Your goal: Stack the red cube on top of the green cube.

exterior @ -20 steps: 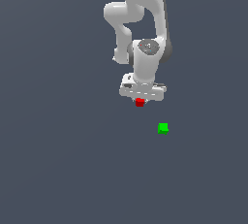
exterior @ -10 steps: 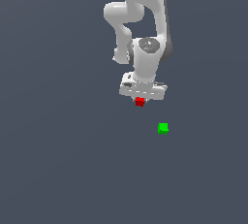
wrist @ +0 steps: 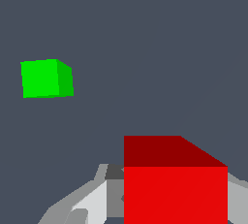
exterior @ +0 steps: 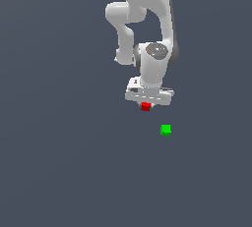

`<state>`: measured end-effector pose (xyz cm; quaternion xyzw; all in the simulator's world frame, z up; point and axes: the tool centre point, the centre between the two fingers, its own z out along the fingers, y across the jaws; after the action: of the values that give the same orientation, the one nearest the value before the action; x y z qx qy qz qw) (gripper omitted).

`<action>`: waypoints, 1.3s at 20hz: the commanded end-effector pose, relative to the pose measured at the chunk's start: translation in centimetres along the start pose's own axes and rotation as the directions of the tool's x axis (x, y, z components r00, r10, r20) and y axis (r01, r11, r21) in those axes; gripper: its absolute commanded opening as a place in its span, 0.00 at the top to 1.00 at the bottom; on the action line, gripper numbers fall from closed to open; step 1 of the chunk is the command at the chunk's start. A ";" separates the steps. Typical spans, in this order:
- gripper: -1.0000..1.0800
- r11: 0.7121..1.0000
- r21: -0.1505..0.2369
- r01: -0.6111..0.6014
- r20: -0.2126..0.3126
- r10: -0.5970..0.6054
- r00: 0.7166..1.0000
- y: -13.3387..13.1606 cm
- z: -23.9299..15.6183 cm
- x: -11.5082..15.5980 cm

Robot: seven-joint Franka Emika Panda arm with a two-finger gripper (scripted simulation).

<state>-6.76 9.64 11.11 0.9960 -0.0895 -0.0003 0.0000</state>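
The tiny red cube (exterior: 145, 106) sits right under the white gripper (exterior: 146, 106), held between its fingers. In the wrist view the red cube (wrist: 174, 182) fills the foreground, with grey finger parts (wrist: 87, 201) showing on either side of it. The green cube (exterior: 166, 130) rests on the grey floor, below and toward the exterior view's right of the gripper, apart from it. The wrist view shows the green cube (wrist: 46, 78) some way off from the red one.
The white arm (exterior: 147, 24) rises above the gripper. A plain dark grey floor (exterior: 64, 162) surrounds both cubes.
The gripper with the red cube has shifted very slightly toward the exterior view's right. The green cube has not moved.
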 end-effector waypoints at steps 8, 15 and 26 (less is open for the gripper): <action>1.00 1.000 0.000 0.000 0.000 0.000 1.000 -5.1 2.3 2.9; 1.00 1.000 0.000 0.000 0.000 0.000 1.000 -8.7 4.0 5.2; 1.00 1.000 0.000 0.000 0.000 0.000 1.000 -11.0 5.0 6.7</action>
<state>1.62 19.16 6.12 0.9960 -0.0891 -0.0006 0.0000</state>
